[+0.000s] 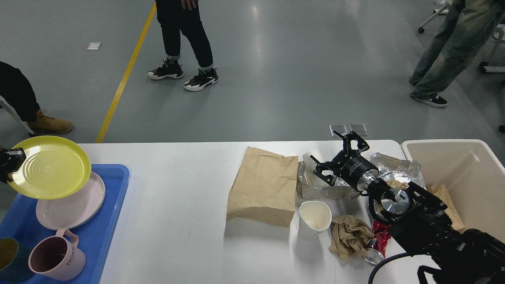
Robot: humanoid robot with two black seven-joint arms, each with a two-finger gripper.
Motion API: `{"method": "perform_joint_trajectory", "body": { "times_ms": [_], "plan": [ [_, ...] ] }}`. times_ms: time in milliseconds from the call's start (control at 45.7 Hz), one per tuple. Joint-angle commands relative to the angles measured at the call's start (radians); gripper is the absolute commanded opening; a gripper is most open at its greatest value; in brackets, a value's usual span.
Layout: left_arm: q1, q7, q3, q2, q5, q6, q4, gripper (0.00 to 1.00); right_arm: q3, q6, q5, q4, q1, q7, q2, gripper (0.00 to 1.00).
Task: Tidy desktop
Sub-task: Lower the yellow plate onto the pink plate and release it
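1. The desk (177, 236) is a wide white top with rounded corners and a smooth matte face; it fills the lower half of the head view, with grey floor beyond its far edge.
2. A blue tray (112, 213) sits at the desk's left end. In it lie one pale pink plate (67, 215), one pink mug (57, 260) with its handle up, and a dark green cup (8, 256) cut off by the picture's edge.
3. One yellow plate (49, 167) hangs tilted over the tray, overlapping the pink plate. The left gripper (10, 161) pinches its left rim; only a small dark part of it shows at the picture's edge.
4. A beige bin (453, 157) stands at the desk's right end, with brown paper (447, 205) inside.
5. A crumpled foil tray (327, 191) lies near the bin with a white cup (313, 159) on its side in it.
6. Loose on the desk: one flat brown paper bag (264, 185), one upright white paper cup (314, 219), one crumpled brown paper wad (349, 236), and a crushed red drink can partly under the right arm.
7. The right gripper (341, 156) is above the foil tray, its jaws spread and holding nothing.
8. Legs of three people show on the floor.
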Motion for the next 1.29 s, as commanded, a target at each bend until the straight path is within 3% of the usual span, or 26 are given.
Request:
{"method": "perform_joint_trajectory", "body": {
  "times_ms": [0, 219, 1270],
  "plan": [
    [0.049, 0.009, -0.030, -0.016, -0.001, 0.000, 0.001, 0.00, 0.000, 0.000, 0.000, 0.000, 0.000, 0.000, 0.000, 1.00],
    [0.101, 0.015, -0.048, -0.033, -0.001, 0.000, 0.001, 0.00, 0.000, 0.000, 0.001, 0.000, 0.000, 0.000, 0.000, 1.00],
    [0.093, 0.007, -0.070, -0.008, -0.021, 0.000, 0.001, 0.00, 0.000, 0.000, 0.000, 0.000, 0.000, 0.000, 0.000, 1.00]
  ]
}}
